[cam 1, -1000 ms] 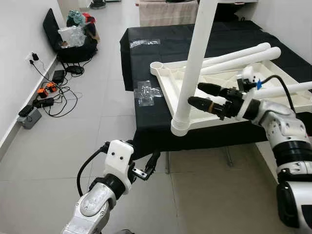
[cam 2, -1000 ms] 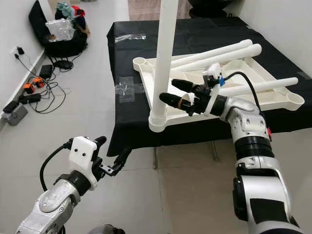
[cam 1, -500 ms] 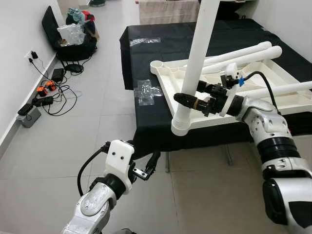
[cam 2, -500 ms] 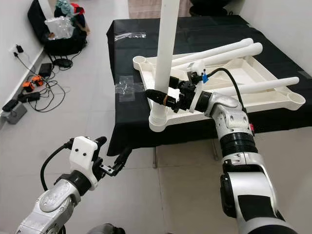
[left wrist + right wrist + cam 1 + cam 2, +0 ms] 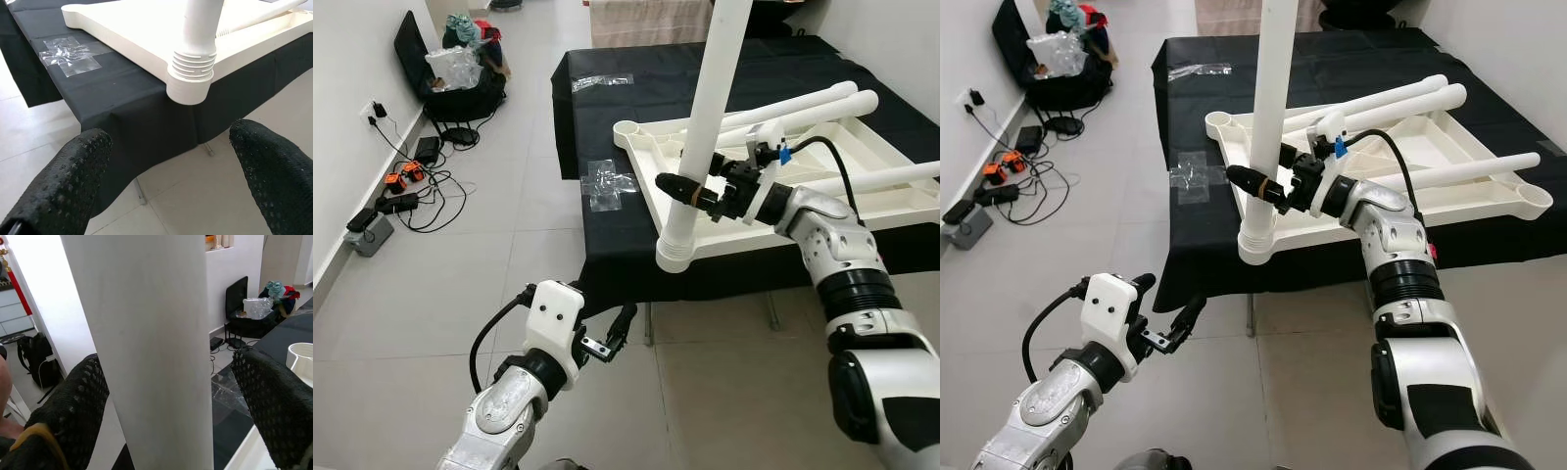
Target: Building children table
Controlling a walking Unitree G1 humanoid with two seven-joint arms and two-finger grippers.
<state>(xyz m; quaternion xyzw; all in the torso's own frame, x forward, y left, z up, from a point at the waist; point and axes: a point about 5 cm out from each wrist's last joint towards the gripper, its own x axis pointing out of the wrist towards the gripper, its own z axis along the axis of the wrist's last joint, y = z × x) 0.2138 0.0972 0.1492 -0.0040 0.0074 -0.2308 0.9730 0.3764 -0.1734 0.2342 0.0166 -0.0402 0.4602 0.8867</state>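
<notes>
While the upright leg is straddled by the right gripper, fingers apart and unclamped, seating it in the tabletop corner seems underway; closing is required next. The left gripper hangs open.

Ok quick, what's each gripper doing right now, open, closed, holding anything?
Left gripper: open, holding nothing, low in front of the black-covered table.
Right gripper: open, fingers either side of the upright white leg, not clamped on it.
</notes>
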